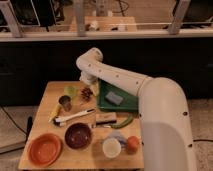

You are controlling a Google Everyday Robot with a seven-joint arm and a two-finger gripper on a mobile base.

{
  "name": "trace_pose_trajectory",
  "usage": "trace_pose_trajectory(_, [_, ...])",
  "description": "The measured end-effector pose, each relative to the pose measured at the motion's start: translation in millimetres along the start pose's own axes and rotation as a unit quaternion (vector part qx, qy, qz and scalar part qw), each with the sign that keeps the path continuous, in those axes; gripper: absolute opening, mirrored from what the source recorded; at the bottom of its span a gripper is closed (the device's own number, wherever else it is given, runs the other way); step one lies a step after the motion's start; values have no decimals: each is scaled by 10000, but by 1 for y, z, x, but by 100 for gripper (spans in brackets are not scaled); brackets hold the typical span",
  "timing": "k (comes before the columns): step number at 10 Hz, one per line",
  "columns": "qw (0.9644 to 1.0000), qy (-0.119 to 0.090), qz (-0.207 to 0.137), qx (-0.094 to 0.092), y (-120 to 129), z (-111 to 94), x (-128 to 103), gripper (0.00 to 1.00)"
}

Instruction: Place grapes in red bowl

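Note:
The grapes (86,93), a small dark red-brown bunch, lie on the wooden table (40,122) near its far edge. My gripper (91,86) hangs from the white arm above the table; I cannot tell whether it touches the bunch. The red bowl (44,149), orange-red and empty, sits at the table's front left corner, well away from the gripper.
A dark maroon bowl (78,135) stands beside the red bowl. A green tray (130,103) with a grey sponge (113,97) is at the right. Also here: a leafy piece (70,90), metal cup (65,102), white brush (75,116), white cup (111,147), orange fruit (132,144).

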Motion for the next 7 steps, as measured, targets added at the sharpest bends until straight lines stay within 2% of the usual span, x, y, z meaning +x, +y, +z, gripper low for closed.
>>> trace_pose_trajectory(3, [9996,-264,99,-40,-15,15,-9,80])
trace_pose_trajectory(7, [9982,-574,44,-169,-34,43,-25,80])
